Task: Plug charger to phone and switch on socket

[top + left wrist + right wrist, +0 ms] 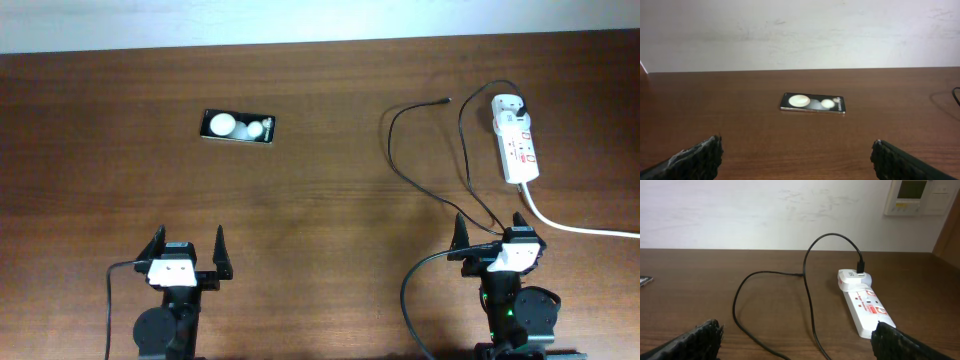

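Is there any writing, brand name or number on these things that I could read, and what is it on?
Nothing here reads clearly.
On the phone: tiny white lettering at its right end, too small to read.
On the power strip: red and white marks along its face, too blurred to read.
On the wall panel: a small display with faint print below it, unreadable.

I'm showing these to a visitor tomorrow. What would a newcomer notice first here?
The glossy black phone lies flat and alone left of centre on the dark table, showing two bright round reflections. At the far right the white socket with red marks stands out, the thin black charger looping from it, its tip lying free. The left gripper and right gripper stand open at the near edge.
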